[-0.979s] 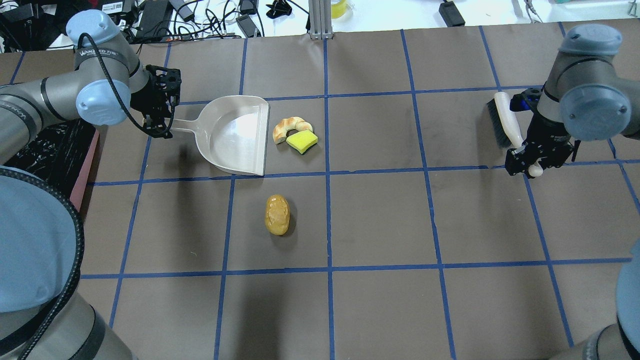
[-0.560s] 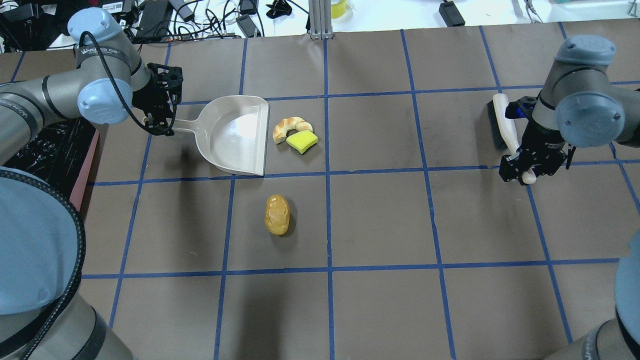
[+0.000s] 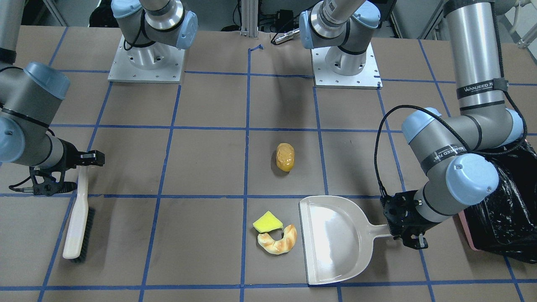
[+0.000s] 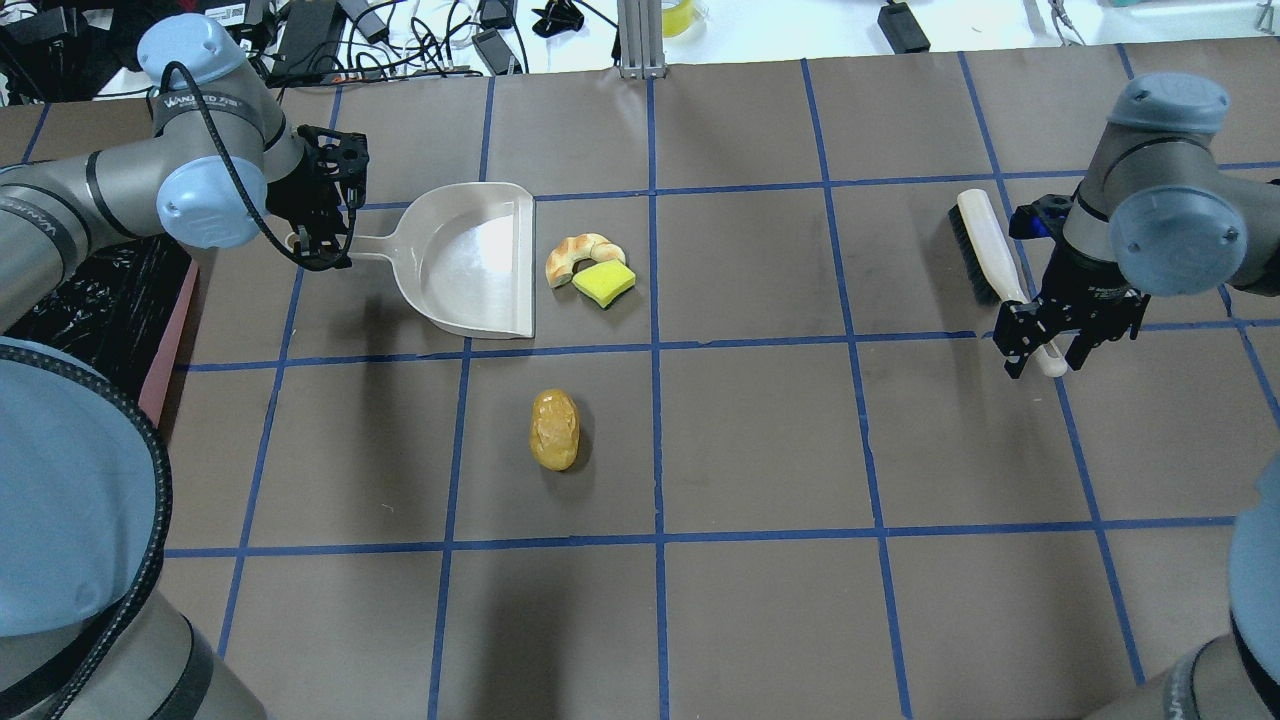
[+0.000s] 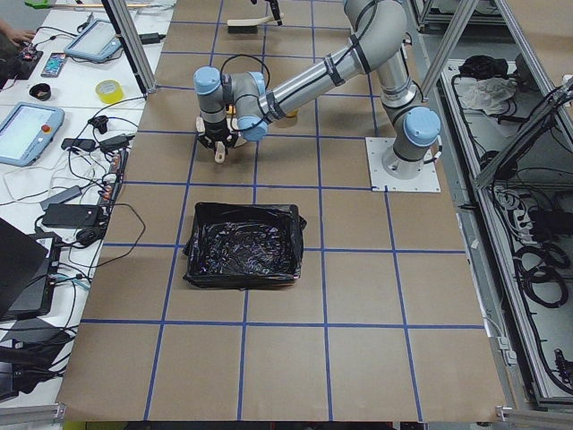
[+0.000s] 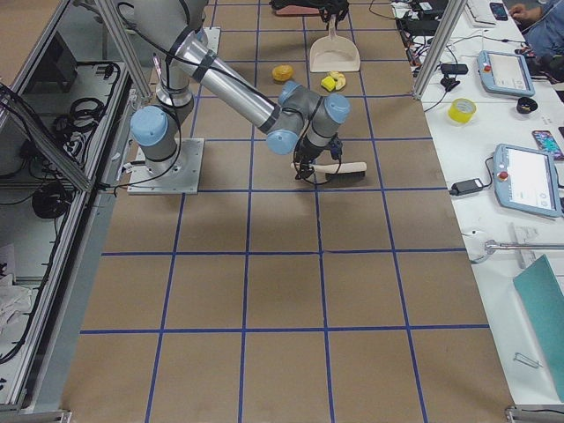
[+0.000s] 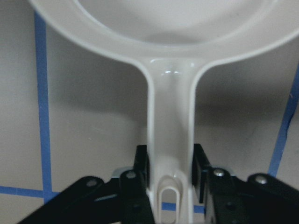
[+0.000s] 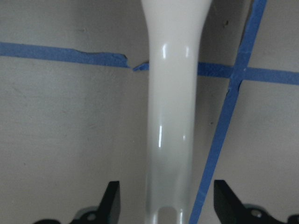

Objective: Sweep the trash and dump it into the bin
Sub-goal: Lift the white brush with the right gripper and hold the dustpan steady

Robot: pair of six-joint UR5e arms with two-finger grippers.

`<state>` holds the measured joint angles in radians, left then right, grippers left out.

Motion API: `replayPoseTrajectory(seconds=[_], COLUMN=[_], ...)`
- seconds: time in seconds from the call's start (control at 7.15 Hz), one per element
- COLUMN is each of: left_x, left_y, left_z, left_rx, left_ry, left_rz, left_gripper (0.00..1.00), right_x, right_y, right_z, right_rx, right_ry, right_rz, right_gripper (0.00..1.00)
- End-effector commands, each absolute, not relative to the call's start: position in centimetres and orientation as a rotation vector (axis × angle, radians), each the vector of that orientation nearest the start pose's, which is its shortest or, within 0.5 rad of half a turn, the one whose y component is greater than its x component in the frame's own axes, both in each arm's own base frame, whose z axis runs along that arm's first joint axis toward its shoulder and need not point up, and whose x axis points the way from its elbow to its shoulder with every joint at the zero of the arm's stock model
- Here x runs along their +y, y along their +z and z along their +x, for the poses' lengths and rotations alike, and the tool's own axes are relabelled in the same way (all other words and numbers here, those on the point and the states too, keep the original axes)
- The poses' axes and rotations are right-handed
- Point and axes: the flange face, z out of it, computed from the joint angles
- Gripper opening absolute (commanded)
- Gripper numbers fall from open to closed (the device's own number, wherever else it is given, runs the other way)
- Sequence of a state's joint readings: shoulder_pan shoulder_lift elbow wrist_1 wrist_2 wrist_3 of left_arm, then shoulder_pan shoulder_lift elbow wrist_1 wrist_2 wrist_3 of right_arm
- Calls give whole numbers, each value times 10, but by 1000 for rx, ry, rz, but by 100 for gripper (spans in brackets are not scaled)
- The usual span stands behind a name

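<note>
The left end effector (image 4: 318,245) pinches the dustpan (image 4: 470,260) handle, but the right end effector (image 4: 1045,358) merely straddles the brush (image 4: 985,245), jaws spread, so rising now would likely abandon it, leaving croissant (image 4: 578,252), sponge wedge (image 4: 604,284) and bread roll (image 4: 554,430) mid-table.

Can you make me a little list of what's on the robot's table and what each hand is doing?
Left gripper: shut on the dustpan handle
Right gripper: open, fingers either side of the brush handle, not touching
Brush: lying flat
Croissant and sponge wedge: touching, just off the dustpan's mouth
Bread roll: alone, nearer the robot
Bin: black-lined, on the robot's left
</note>
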<state>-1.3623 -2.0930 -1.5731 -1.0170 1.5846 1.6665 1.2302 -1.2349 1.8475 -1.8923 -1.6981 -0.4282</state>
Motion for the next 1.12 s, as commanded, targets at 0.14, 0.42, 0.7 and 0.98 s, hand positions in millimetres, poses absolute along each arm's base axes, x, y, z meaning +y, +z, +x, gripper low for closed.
replayPoseTrajectory(seconds=[0.14, 0.42, 0.7, 0.98], left_x=[-667, -667, -666, -666], left_y=[239, 238, 236, 234], left_z=[-5, -6, -7, -7], left_rx=[2319, 2328, 2328, 2329], left_ry=[-10, -9, -3, 2], left_rz=[2069, 2061, 2065, 2066], left_gripper=[13, 12, 11, 11], right_x=[-553, -557, -557, -568], right_y=[234, 238, 244, 284], right_z=[-67, -65, -66, -61], right_rx=[3134, 3112, 3119, 3164], right_ry=[402, 341, 324, 229], right_rz=[-141, -129, -126, -35], right_gripper=[50, 18, 0, 0])
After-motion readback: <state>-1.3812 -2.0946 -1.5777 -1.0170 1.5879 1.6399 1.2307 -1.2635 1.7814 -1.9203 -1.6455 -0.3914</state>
